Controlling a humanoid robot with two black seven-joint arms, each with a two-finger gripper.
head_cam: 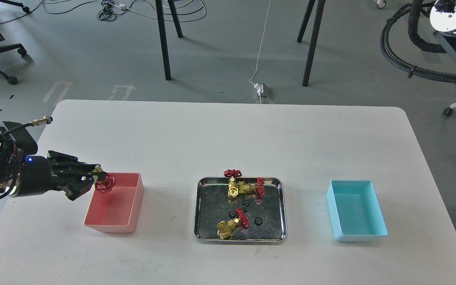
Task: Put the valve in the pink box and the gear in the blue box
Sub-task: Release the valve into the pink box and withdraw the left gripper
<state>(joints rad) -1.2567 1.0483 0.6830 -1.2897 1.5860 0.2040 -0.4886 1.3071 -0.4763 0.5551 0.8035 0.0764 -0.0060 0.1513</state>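
Note:
My left gripper (98, 179) comes in from the left and is shut on a valve (105, 183). It holds the valve's red handwheel just above the left rim of the pink box (127, 221), which looks empty. Three more valves lie in the steel tray: one upright at the back (234, 187), one beside it (259, 188), one at the front (228, 227). Three tiny black gears (245, 204), (232, 214), (257, 220) lie among them. The blue box (356, 209) stands empty at the right. My right gripper is out of view.
The shiny steel tray (201, 209) sits mid-table between the two boxes. The white table (228, 134) is bare behind and in front of them. Table legs, cables and a chair are on the floor beyond.

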